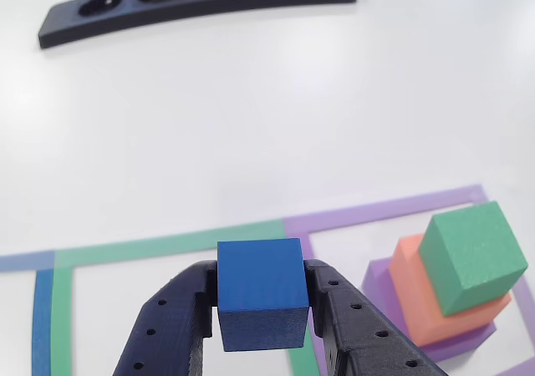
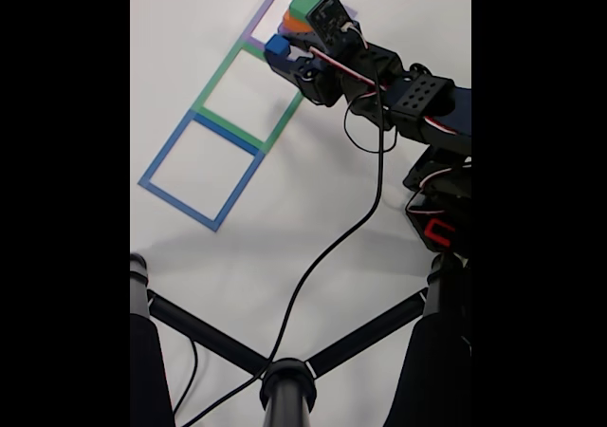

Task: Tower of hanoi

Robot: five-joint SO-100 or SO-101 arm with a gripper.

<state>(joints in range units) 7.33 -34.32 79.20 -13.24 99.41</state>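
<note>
My black gripper (image 1: 262,309) is shut on the blue cube (image 1: 260,292), holding it above the table over the border between the green and purple tape squares. To its right stands a stack: the green block (image 1: 473,256) on the salmon-orange block (image 1: 418,288) on the purple block (image 1: 386,286), inside the purple tape outline. In the fixed view the blue cube (image 2: 276,45) sits at the gripper (image 2: 279,49) tip, just left of the stack, where the green block (image 2: 302,5) tops the orange block (image 2: 294,24).
A black bar with round holes (image 1: 196,4) lies at the far side of the white table. Green (image 2: 248,95) and blue (image 2: 201,169) tape squares lie in a row beside the purple one. The arm's cable (image 2: 332,247) and a black stand (image 2: 286,381) cross the fixed view's foreground.
</note>
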